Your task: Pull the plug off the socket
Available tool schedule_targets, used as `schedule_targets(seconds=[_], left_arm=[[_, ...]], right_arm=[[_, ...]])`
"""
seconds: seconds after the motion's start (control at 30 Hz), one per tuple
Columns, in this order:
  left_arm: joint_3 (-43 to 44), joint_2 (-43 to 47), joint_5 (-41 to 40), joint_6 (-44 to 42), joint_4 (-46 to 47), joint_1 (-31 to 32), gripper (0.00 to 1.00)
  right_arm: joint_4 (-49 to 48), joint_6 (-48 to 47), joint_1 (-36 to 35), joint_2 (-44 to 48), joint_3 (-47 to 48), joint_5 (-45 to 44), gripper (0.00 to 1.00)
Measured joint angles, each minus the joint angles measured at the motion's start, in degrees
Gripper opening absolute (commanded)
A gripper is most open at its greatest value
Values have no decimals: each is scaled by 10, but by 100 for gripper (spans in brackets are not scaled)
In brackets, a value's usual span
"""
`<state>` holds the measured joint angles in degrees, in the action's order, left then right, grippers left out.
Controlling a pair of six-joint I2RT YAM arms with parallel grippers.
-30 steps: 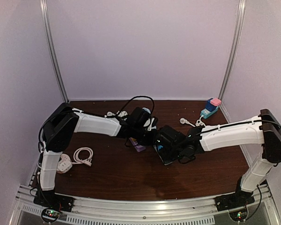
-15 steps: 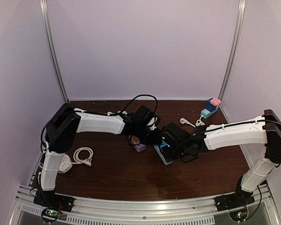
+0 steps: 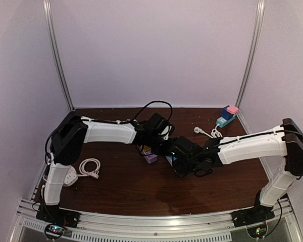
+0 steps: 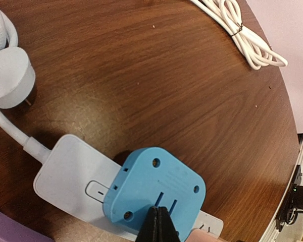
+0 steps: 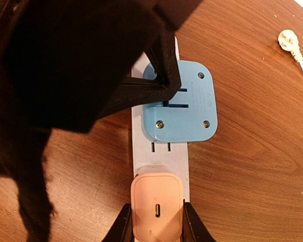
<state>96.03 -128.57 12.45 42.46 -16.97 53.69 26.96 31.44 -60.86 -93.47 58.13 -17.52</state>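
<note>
**Q:** Where does the pink plug sit?

**A:** It is seated in the white power strip, at the strip's 6 o'clock end in the right wrist view. The strip lies flat near the middle of the wooden table.

**Q:** What is the state of the right gripper?

**A:** It pinches the pink plug, with one finger against each side.

**Q:** And the left gripper?

**A:** Its fingers are pressed together. Their joined tip rests on the face of the blue adapter, beside the two slots.

**Q:** How do the adapter and the plug relate?

**A:** The adapter sits on the same strip, at 12 o'clock from the plug. One bare pair of slots lies between them.

**Q:** What else appears?

**A:** In the left wrist view, a white round plug lies at 10 o'clock from the adapter. A bundled white cable lies at 1 o'clock, well apart.
</note>
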Motion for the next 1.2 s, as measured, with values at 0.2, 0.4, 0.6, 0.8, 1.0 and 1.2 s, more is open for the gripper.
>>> schedule_targets(seconds=[0.2,0.4,0.6,0.8,1.0,1.2], left_arm=[[3,-1,0,-7,-7,0,0],[3,-1,0,-9,-6,0,0],[3,-3,-2,-8,5,0,0],[2,-4,-4,-8,7,0,0],[2,-4,-7,-11,9,1,0],[2,-3,-8,-17,11,1,0]], right_arm=[[8,-2,-11,-10,8,-21,0],[10,-6,10,-5,9,7,0],[16,-5,51,13,8,76,0],[17,0,63,17,7,100,0],[23,-8,37,16,8,55,0],[23,-15,16,16,9,14,0]])
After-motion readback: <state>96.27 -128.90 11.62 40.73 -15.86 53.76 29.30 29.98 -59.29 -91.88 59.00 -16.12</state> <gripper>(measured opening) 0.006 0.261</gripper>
